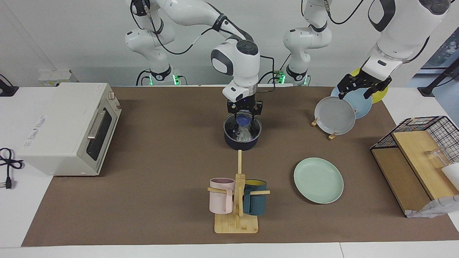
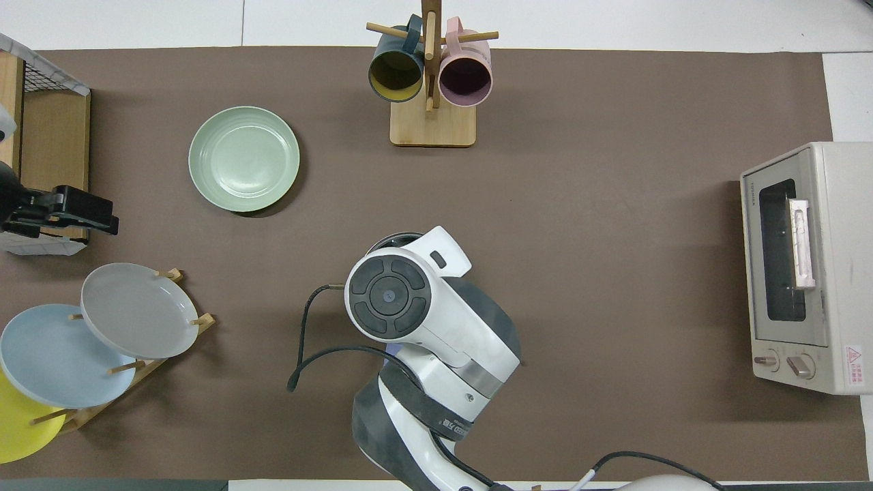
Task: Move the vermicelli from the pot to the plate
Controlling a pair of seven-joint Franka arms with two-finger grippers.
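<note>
The dark navy pot (image 1: 242, 140) stands mid-table, nearer to the robots than the mug stand. The whitish vermicelli (image 1: 245, 135) lies inside it. My right gripper (image 1: 244, 118) hangs straight down at the pot's glass lid, its fingers apart, with a bit of blue showing between them. In the overhead view the right arm covers the pot except a sliver of rim (image 2: 399, 238). The mint-green plate (image 1: 318, 180) (image 2: 243, 158) lies empty toward the left arm's end. My left gripper (image 1: 361, 89) (image 2: 65, 210) waits, open, in the air near the plate rack.
A wooden rack holds a grey plate (image 1: 334, 115), a light blue plate (image 1: 360, 104) and a yellow one (image 2: 17, 423). A mug stand (image 1: 236, 200) carries a pink and a teal mug. A toaster oven (image 1: 68, 127) sits at the right arm's end, a wire basket shelf (image 1: 416, 157) at the left arm's.
</note>
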